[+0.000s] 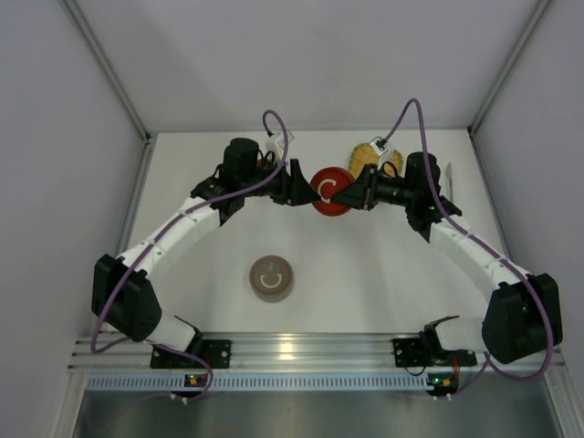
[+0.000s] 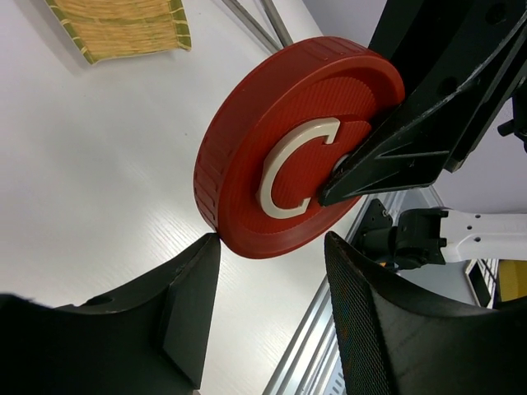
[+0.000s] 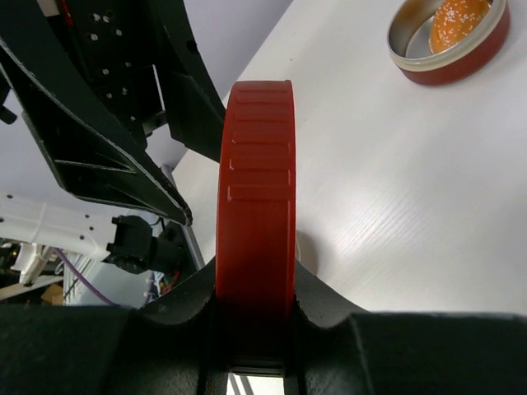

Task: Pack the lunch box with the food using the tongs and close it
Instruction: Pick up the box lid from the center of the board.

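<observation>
My right gripper (image 3: 255, 296) is shut on the red lid (image 3: 255, 164), gripping its faces and holding it roughly flat above the table. From above, the lid (image 1: 328, 192) hangs between both grippers at the back centre. My left gripper (image 2: 272, 247) is open, its fingertips at either side of the lid's (image 2: 239, 173) rim, the left tip right at the rim. The lunch box (image 3: 449, 45), a red-walled tin, holds an orange food chunk (image 3: 461, 20). It sits on the table at the back left. The tongs (image 1: 450, 178) lie at the far right.
A yellow woven tray (image 1: 363, 157) lies behind the right gripper (image 1: 351, 194), and also shows in the left wrist view (image 2: 123, 29). Grey walls close in the table on three sides. The aluminium rail (image 1: 292, 351) with both arm bases runs along the near edge.
</observation>
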`<state>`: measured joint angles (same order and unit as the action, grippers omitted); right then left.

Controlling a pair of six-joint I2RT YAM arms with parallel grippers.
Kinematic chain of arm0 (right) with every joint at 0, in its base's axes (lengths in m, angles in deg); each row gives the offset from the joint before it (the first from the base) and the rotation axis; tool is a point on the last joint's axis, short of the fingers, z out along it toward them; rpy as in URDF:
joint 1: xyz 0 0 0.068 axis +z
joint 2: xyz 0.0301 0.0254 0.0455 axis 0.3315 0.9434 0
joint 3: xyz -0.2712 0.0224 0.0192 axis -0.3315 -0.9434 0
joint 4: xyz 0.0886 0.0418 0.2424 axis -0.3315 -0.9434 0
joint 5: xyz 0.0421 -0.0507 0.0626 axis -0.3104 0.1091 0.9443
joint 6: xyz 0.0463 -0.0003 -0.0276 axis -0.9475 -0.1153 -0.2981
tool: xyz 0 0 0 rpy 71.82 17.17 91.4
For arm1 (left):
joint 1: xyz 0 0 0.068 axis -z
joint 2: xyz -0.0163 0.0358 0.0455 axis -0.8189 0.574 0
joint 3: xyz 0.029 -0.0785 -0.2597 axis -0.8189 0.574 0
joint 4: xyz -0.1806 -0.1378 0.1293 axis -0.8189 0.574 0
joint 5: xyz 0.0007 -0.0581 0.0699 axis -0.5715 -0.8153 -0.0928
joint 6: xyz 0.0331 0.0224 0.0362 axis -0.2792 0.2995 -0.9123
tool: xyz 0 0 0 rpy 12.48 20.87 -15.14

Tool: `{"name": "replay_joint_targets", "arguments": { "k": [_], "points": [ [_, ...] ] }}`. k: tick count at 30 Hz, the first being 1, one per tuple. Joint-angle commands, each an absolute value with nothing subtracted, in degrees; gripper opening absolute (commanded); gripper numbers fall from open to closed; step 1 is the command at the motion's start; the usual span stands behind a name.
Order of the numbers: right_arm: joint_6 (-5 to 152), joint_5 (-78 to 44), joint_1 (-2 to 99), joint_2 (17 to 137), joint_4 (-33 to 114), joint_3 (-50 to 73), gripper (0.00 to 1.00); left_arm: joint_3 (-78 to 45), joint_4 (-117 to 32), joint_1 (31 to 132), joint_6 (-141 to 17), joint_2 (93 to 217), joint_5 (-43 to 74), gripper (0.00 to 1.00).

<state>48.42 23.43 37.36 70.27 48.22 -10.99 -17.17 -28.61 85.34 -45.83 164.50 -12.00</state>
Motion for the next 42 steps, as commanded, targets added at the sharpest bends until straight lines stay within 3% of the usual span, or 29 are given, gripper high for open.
{"name": "replay_joint_targets", "arguments": {
  "k": [1, 18, 42],
  "points": [
    [52.24, 20.77, 39.05, 71.25, 43.09, -9.16, 0.0, -20.49, -32.08, 86.26, -46.9, 161.51, -13.39, 0.58],
    [50.31, 22.35, 39.05, 70.89, 44.58, -9.5, 0.0, -20.05, -35.23, 86.35, -45.23, 163.35, -16.38, 0.53],
    [45.12, 24.81, 39.05, 69.75, 47.57, -9.59, 0.0, -21.54, -30.67, 89.42, -50.24, 165.82, -7.77, 0.59]
  ]
}}
